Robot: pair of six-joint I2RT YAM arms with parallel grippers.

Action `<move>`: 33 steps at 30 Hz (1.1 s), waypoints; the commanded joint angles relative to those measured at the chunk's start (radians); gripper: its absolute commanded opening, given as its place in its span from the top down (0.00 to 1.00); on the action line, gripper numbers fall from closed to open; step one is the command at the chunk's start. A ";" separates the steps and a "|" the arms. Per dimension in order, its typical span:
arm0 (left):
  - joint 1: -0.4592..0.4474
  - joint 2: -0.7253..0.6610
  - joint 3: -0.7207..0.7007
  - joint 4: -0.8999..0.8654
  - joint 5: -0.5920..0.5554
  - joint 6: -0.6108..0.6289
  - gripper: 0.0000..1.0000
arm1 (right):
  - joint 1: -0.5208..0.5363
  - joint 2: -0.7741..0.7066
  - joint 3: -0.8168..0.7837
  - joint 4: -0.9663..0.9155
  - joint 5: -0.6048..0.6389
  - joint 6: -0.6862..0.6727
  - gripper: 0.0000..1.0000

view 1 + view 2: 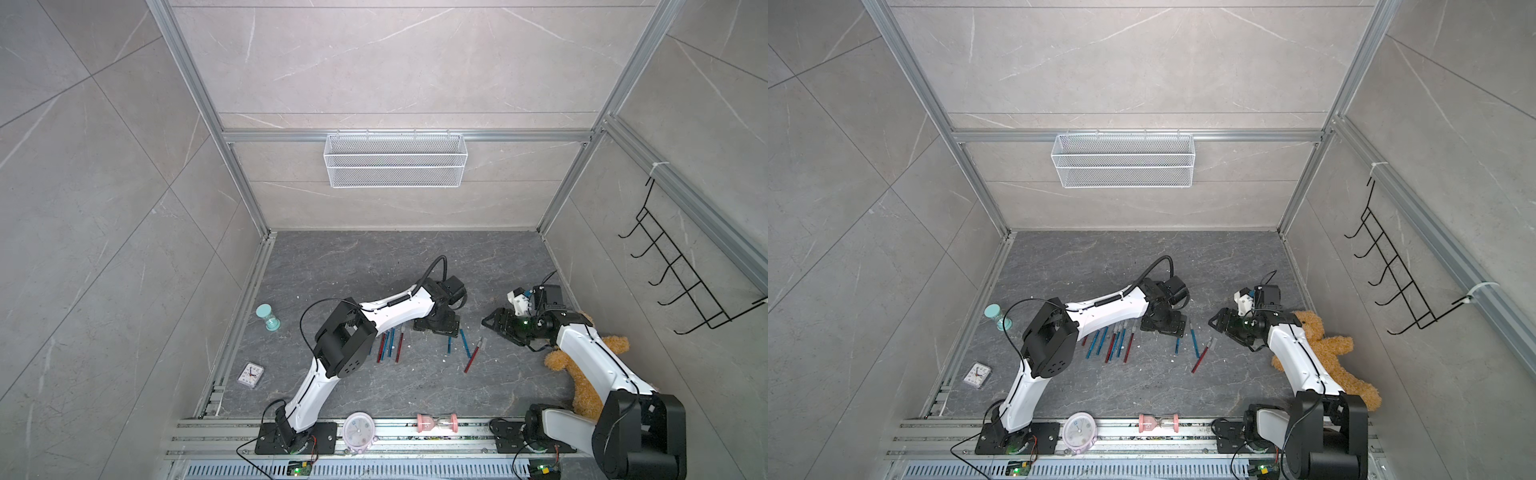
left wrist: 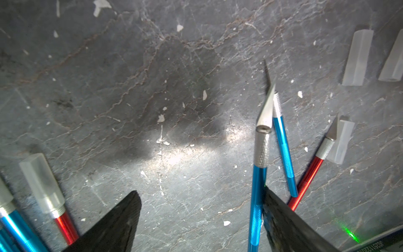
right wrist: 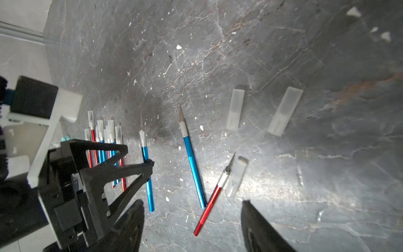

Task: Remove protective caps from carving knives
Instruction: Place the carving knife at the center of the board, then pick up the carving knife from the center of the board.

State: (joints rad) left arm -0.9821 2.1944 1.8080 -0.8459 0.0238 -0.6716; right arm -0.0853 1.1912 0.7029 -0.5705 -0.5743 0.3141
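About a quarter of the job looks done. At the far left a bunch of capped knives lies side by side, handles nearly parallel, each wearing its frosted sleeve; these are what is left.

Next comes the left gripper, its jaws spread wide and clamping nothing. A bare blue knife rests against one finger only, so I judge it released rather than held. Just beside it lies a second blue knife, also bare, and then a red knife crossing under its tail end, with a loose cap touching its silver collar. Two more caps lie apart from the knives further along, close together. That makes three blades exposed and three sleeves off.

The right gripper hovers over this cleared group, jaws wide and empty.

The handles are slim, glossy coloured metal sticks with fine ribbing; the collars are knurled silver; the blades are thin, flat, sharply pointed triangles. The sleeves are milky, flat-sided plastic, open at one end. The table is dark grey, veined like slate, scattered with white chips.
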 commanded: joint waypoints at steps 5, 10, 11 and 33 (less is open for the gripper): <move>-0.003 -0.062 0.022 -0.023 -0.015 -0.035 0.11 | 0.019 -0.065 -0.073 0.018 -0.091 -0.015 0.19; -0.002 -0.073 0.022 -0.016 -0.006 -0.038 0.11 | 0.051 -0.088 -0.102 0.047 -0.119 0.013 0.12; -0.003 -0.076 0.019 -0.011 -0.002 -0.039 0.11 | 0.063 -0.091 -0.107 0.057 -0.121 0.021 0.12; 0.023 -0.166 -0.104 0.020 -0.017 -0.056 0.11 | 0.209 -0.064 -0.163 0.222 -0.083 0.151 0.15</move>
State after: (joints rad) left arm -0.9707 2.1033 1.7329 -0.8162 0.0269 -0.7082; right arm 0.1196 1.1130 0.5060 -0.3637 -0.6662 0.4538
